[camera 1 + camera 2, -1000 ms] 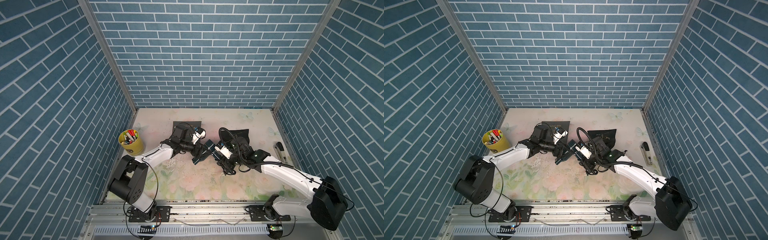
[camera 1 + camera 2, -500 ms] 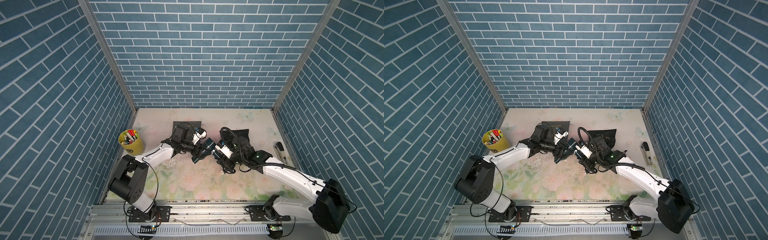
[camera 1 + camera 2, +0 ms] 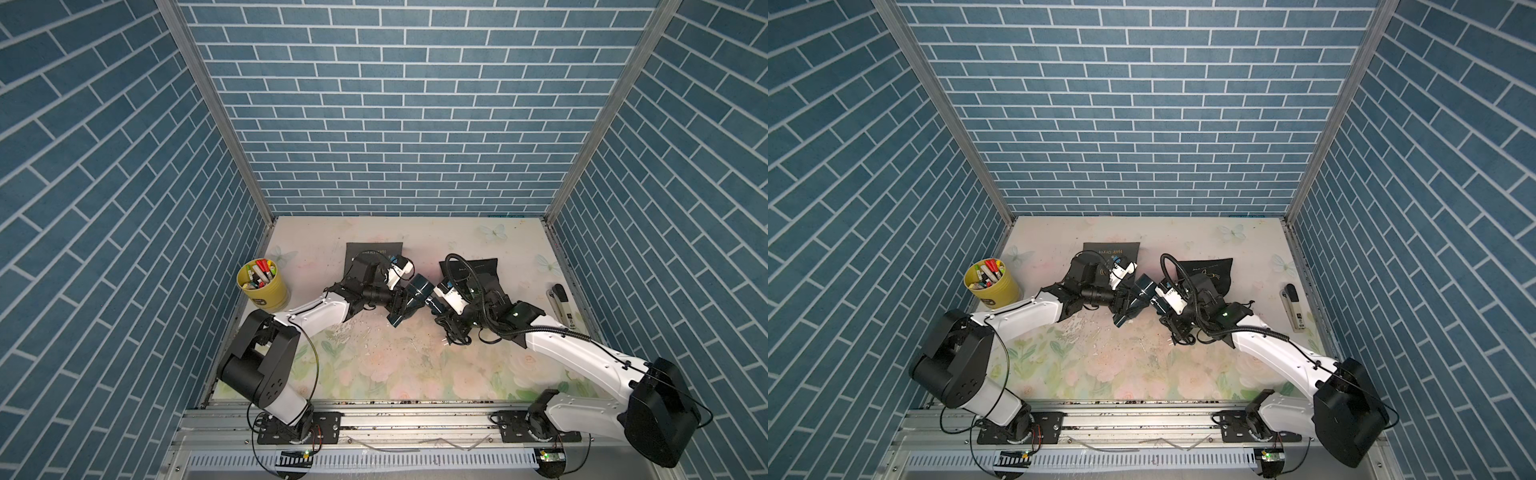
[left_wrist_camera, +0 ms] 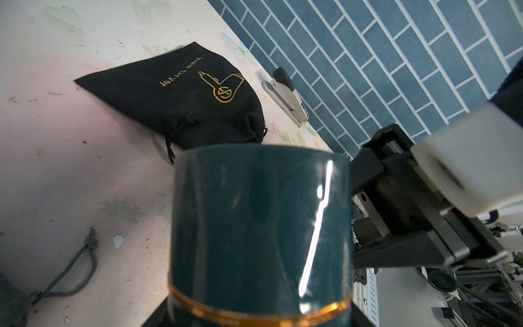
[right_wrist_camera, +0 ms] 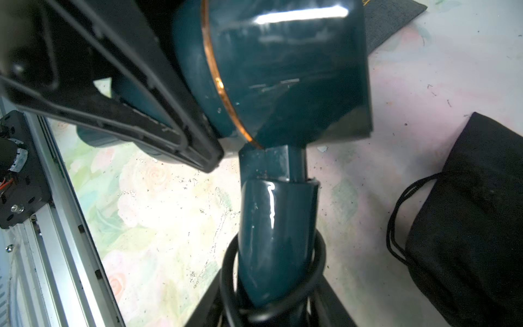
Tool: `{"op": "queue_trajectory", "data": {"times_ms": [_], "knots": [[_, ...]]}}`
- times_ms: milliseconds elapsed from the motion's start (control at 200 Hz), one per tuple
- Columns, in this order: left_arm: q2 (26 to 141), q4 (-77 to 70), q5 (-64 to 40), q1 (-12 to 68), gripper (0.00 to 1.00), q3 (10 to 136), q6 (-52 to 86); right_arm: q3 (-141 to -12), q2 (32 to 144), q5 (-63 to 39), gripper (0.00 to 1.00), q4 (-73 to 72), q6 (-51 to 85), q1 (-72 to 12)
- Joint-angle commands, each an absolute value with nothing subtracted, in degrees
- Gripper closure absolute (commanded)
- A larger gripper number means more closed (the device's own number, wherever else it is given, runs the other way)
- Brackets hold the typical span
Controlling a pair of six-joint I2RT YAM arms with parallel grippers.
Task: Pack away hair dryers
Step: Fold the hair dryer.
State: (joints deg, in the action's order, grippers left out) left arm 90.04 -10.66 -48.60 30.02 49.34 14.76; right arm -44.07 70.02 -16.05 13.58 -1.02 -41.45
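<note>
The teal hair dryer (image 5: pixel 283 70) is held over the middle of the floral table (image 3: pixel 374 365), between both arms. Its shell looks hard, glossy and light, so likely slippery; the jointed handle (image 5: pixel 276 226) seems the surer hold. The right gripper (image 3: pixel 434 302) clamps that handle inside the looped cord (image 5: pixel 317 269). The left gripper (image 3: pixel 405 299) clasps the barrel's front. A black pouch (image 4: pixel 184 96) lies near.

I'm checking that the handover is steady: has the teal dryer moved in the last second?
Yes. In both top views the dryer has shifted slightly toward the back wall and to the right relative to the yellow cup.
</note>
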Motion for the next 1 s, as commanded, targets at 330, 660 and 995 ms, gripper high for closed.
{"op": "queue_trajectory", "data": {"times_ms": [330, 660, 995], "knots": [[87.85, -42.71, -36.61, 32.1, 0.93, 41.94, 37.94, -41.88, 70.32, -17.25, 1.0, -5.45, 10.17, -42.71], [90.33, -46.4, -34.37, 33.79, 0.94, 42.81, 40.07, -42.1, 72.53, -17.14, 1.0, -7.01, 11.88, -42.63], [86.99, -31.15, -28.81, 33.62, 0.93, 43.2, 32.13, -43.16, 71.53, 0.54, 0.68, 6.53, 10.77, -41.41]]}}
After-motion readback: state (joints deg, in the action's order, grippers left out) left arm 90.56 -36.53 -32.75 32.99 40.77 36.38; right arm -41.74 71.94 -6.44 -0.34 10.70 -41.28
